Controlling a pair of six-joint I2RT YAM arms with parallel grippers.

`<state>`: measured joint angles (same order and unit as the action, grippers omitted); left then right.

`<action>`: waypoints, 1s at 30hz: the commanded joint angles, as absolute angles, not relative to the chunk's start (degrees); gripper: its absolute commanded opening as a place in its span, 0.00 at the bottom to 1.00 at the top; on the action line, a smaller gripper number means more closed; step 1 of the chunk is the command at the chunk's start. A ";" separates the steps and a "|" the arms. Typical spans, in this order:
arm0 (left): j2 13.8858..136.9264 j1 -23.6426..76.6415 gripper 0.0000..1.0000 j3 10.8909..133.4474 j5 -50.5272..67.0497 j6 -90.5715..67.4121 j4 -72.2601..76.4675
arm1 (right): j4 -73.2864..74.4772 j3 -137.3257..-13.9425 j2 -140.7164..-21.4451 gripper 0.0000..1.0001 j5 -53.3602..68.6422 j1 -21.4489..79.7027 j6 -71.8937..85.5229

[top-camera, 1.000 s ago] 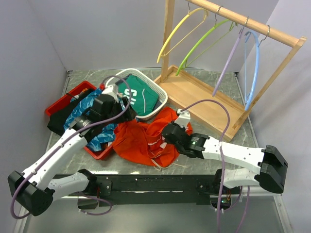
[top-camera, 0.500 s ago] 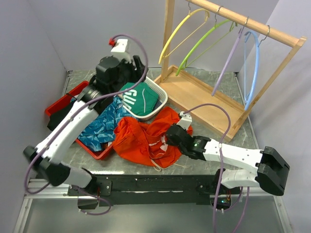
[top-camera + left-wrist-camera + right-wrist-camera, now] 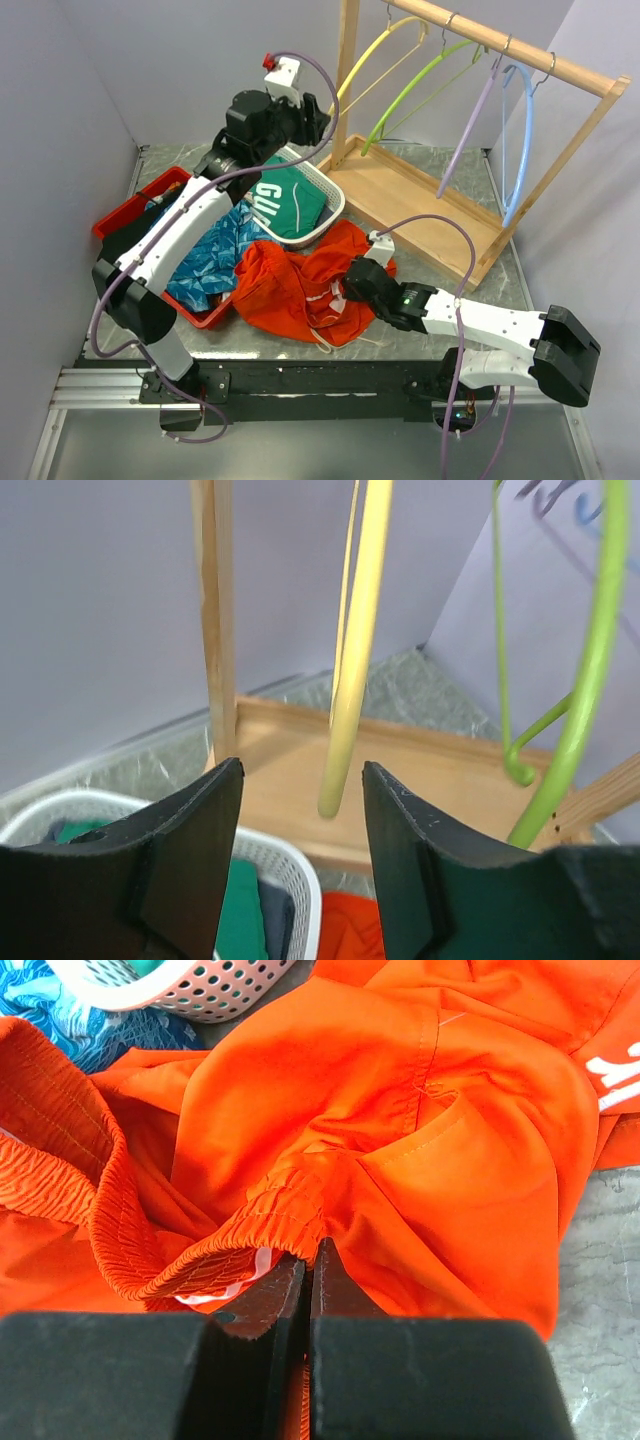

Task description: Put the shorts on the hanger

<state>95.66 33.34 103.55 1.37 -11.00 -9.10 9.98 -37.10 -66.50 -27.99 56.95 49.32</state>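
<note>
Early stage: shorts (image 3: pixel 300 285) heaped on table (image 3: pixel 170 160), unhung, right gripper (image 3: pixel 308 1260) pressed together, apparently pinching waistband (image 3: pixel 250 1220); left gripper (image 3: pixel 302 780) open short of hanger (image 3: pixel 355 650), not gripping; lifting, hanging remain.

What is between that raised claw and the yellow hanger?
Nothing but air. In the left wrist view the yellow hanger hangs straight ahead of the left gripper, framed by its open jaws, with no other thing in front of it.
</note>
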 commanded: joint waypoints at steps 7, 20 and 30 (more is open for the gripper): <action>100.27 33.05 0.59 115.99 6.77 -7.82 -7.56 | 6.68 -37.18 -66.44 0.00 -27.25 56.51 46.93; 109.95 33.13 0.56 125.25 8.44 -6.42 -7.56 | 7.21 -37.00 -66.45 0.00 -26.98 56.34 45.79; 111.88 33.84 0.44 125.42 7.12 -4.75 -6.94 | 7.91 -37.88 -67.85 0.00 -26.90 56.07 45.18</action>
